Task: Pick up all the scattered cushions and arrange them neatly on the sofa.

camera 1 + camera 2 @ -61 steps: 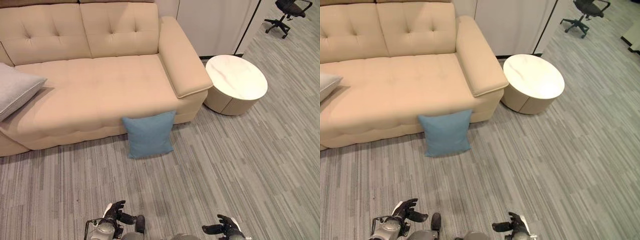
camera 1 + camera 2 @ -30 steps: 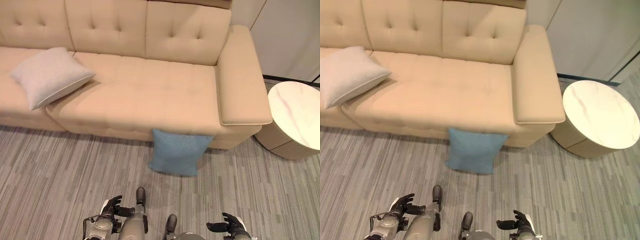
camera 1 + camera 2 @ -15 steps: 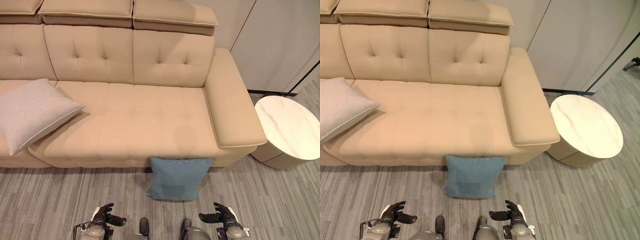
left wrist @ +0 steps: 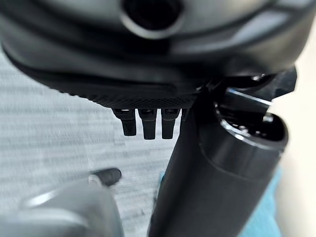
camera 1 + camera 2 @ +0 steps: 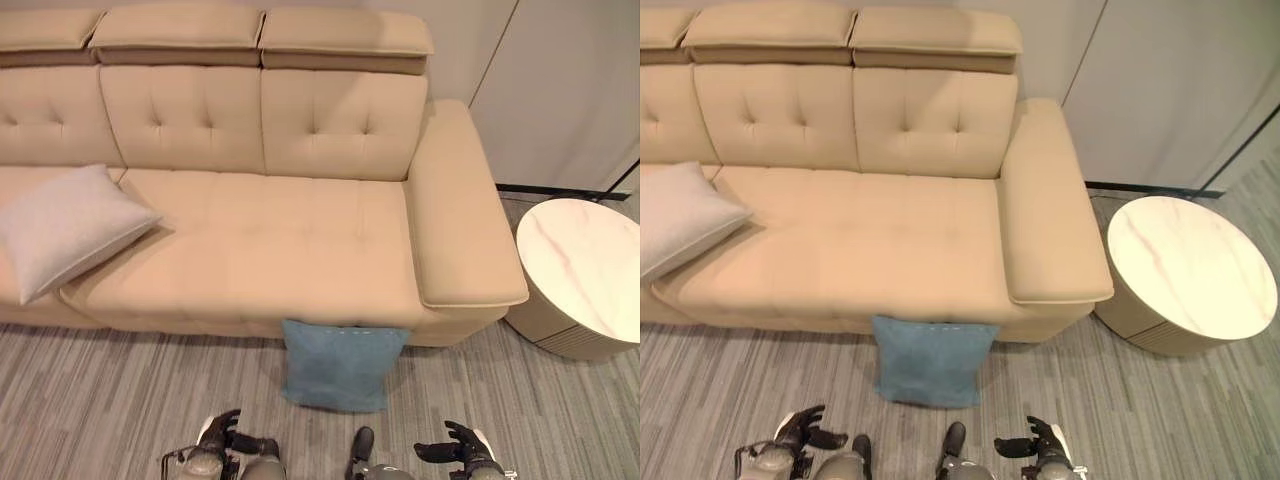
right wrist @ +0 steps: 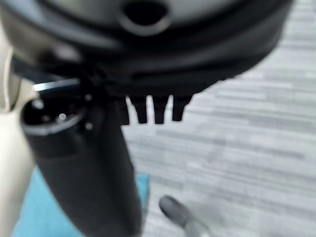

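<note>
I face the blue cushion (image 5: 336,364) leaning against the sofa (image 5: 300,240), left hand (image 5: 218,436) and right hand (image 5: 458,447) relaxed, empty; next, I judge, reaching down.

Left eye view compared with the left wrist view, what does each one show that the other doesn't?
Left eye view: the grey cushion on the sofa seat, the round table, the right hand. Left wrist view: the left hand close up, fingers relaxed, holding nothing. Shared: the blue cushion on the carpet against the sofa's front.
</note>
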Robot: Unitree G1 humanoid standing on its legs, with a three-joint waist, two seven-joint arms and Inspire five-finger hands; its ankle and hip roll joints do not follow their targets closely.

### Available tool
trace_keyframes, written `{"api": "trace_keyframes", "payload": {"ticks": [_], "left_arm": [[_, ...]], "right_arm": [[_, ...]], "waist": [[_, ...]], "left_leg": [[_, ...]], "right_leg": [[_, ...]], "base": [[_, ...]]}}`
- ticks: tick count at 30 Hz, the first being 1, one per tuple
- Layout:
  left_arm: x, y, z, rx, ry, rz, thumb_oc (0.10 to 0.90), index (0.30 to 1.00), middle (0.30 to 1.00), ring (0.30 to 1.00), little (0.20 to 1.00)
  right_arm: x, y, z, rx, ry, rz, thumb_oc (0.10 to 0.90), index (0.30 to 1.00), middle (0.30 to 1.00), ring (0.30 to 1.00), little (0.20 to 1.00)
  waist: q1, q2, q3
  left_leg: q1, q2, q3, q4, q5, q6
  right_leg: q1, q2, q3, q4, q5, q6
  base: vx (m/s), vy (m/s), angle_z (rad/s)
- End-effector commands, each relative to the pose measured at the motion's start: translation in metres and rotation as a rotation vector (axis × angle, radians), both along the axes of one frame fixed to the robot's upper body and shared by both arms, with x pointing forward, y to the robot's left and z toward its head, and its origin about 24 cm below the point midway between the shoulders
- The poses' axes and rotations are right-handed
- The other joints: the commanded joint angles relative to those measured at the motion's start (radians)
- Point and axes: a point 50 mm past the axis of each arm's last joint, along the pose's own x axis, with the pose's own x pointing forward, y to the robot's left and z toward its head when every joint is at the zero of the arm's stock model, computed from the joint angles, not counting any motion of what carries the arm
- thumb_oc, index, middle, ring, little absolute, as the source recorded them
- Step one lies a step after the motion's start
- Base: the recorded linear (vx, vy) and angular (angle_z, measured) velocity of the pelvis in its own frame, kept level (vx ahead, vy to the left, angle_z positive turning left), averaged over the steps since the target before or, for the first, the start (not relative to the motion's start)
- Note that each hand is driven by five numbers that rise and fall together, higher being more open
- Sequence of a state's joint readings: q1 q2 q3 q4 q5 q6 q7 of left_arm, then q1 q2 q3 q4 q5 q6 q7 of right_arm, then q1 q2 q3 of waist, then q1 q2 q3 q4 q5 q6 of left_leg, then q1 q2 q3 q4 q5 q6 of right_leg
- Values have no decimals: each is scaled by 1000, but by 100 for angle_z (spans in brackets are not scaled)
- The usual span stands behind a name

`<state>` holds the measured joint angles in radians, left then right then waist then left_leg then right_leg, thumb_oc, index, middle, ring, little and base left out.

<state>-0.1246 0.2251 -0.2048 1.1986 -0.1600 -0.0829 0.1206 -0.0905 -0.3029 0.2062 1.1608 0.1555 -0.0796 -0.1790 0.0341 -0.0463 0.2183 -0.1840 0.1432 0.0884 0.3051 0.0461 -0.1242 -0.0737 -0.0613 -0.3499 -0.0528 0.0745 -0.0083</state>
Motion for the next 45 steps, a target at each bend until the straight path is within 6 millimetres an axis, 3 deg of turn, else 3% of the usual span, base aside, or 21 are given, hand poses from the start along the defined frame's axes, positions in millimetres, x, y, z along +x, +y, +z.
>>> {"api": "trace_keyframes", "payload": {"ticks": [1,4,7,10,12,13,16,19,20,23,29,33,43,45], "left_arm": [[11,4,7,24,-53,-27,800,900,900,900,900],[7,5,5,19,-45,-24,800,900,900,900,900],[12,10,9,28,-69,-4,800,900,900,900,900],[26,16,18,34,-140,39,800,900,900,900,900],[41,22,30,42,-226,77,800,900,900,900,900],[58,27,45,47,-327,122,800,900,900,900,900],[70,29,55,50,-392,151,800,900,900,900,900],[101,28,83,34,-558,198,800,900,900,900,900],[118,26,101,16,-646,220,800,900,900,900,900],[134,25,118,7,-726,242,800,900,900,900,900],[176,22,175,-18,-944,285,800,900,900,900,900],[194,16,208,-11,-1055,262,800,900,900,900,900],[212,-3,246,-1,-1172,169,800,900,900,900,900],[219,-8,263,-8,-1221,141,800,900,900,900,900]], "right_arm": [[13,-19,15,-47,-100,-37,800,900,900,900,900],[15,-17,15,-36,-107,-30,800,900,900,900,900],[19,-14,16,-36,-123,-25,800,900,900,900,900],[28,-10,19,-29,-151,-21,800,900,900,900,900],[42,-6,26,-22,-204,-28,800,900,900,900,900],[59,-3,37,-13,-288,-46,800,900,900,900,900],[73,-3,47,-12,-353,-64,800,900,900,900,900],[106,-1,76,-7,-519,-99,800,900,900,900,900],[125,2,94,12,-614,-122,800,900,900,900,900],[141,2,113,13,-699,-139,800,900,900,900,900],[188,0,186,6,-992,-186,800,900,900,900,900],[203,0,226,-26,-1141,-186,800,900,900,900,900],[212,7,258,-3,-1262,-137,800,900,900,900,900],[220,13,279,26,-1319,-85,800,900,900,900,900]], "waist": [[-7,-9,27],[-2,-4,15],[6,-17,19],[20,-26,41],[27,-32,58],[33,-38,82],[33,-39,100],[32,-31,127],[28,-27,141],[23,-24,145],[-1,-6,147],[-15,4,132],[-25,10,119],[-25,12,123]], "left_leg": [[-12,-71,-14,-60,-104,56],[2,-90,-33,-135,-93,61],[-18,-108,-35,-120,-105,75],[-56,-115,-27,-99,-126,95],[-101,-120,-24,-76,-136,106],[-153,-122,-23,-51,-142,112],[-193,-126,-22,-35,-144,114],[-282,-126,-28,9,-177,109],[-355,-123,-25,37,-174,109],[-440,-123,-30,63,-171,109],[-701,-125,-52,118,-155,116],[-839,-127,-66,131,-144,124],[-958,-134,-75,116,-123,131],[-997,-135,-78,120,-115,133]], "right_leg": [[63,-29,53,80,-139,69],[53,-14,84,96,-152,75],[22,-23,109,129,-156,77],[-36,-40,129,175,-155,86],[-92,-51,134,202,-147,91],[-146,-61,137,224,-140,95],[-187,-70,134,242,-137,97],[-285,-81,139,295,-159,102],[-359,-90,135,325,-158,99],[-446,-96,130,357,-159,97],[-726,-113,138,449,-158,92],[-888,-126,156,510,-170,90],[-1039,-135,180,554,-173,100],[-1080,-137,185,566,-170,104]], "base": [[112,41,-6],[120,92,-8],[106,123,-66],[17,118,-22],[-60,107,-9],[-64,67,-4],[-44,49,3],[-51,56,4],[-121,34,4],[-120,9,7],[-79,21,9],[-11,9,3],[-3,7,4],[-17,2,1]]}}
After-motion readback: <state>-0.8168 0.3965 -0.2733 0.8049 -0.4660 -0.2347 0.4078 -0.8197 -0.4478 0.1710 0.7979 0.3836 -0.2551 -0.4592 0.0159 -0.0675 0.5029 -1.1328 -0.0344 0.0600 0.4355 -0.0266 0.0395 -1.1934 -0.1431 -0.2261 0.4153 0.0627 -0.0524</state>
